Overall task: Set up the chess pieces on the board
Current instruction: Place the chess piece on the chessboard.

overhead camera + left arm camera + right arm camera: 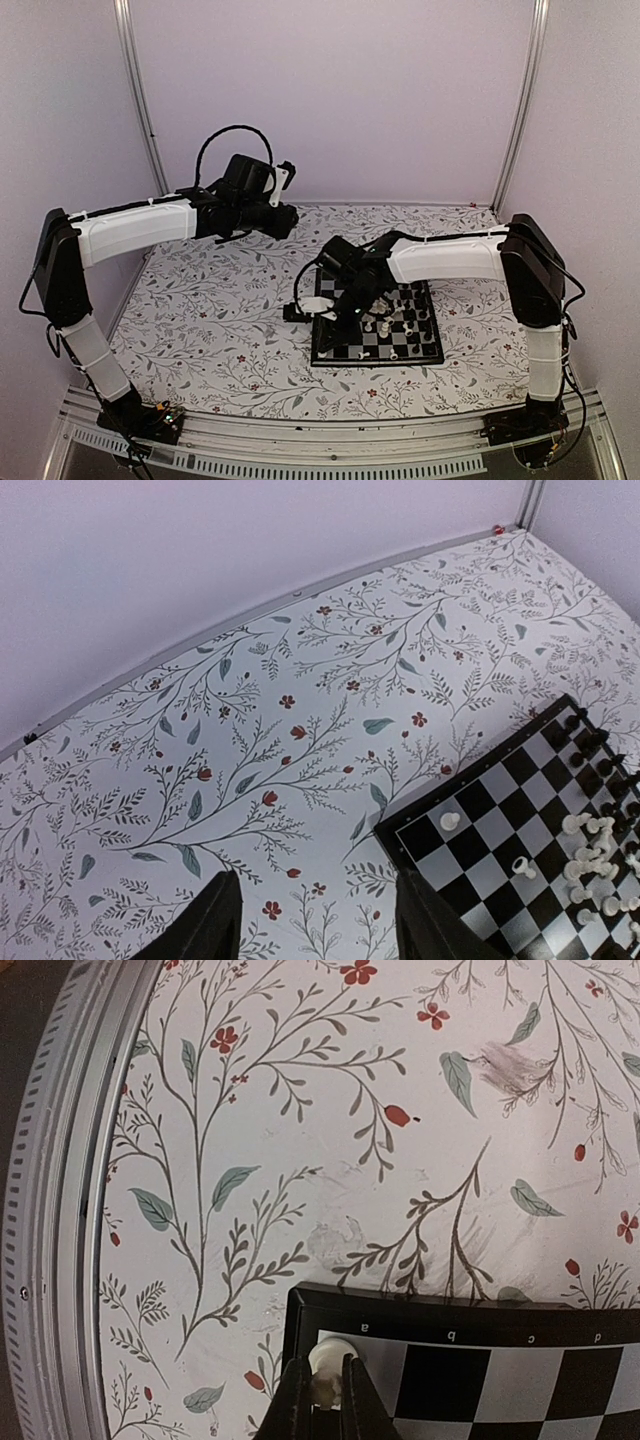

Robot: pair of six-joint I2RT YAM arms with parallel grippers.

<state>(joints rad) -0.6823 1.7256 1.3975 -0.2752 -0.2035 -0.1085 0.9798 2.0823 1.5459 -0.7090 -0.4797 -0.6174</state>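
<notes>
Pieces (590, 855) cluster on the board (500, 1322) beside right hand (325, 1378) grasping a white piece (330, 1355); left hand (318, 900) released.

The board (375, 361) lies on the tabletop (220, 320), right of centre and toward the near rail (60, 1210). Most chess pieces (590, 860) crowd the board's middle and right, while two stand apart on the side nearer the left tool (315, 930), which hangs over the tabletop left of and behind the board. The right tool (325, 1395) sits over a corner square on the rail side of the board's left edge, one piece (326, 1358) between its fingers
</notes>
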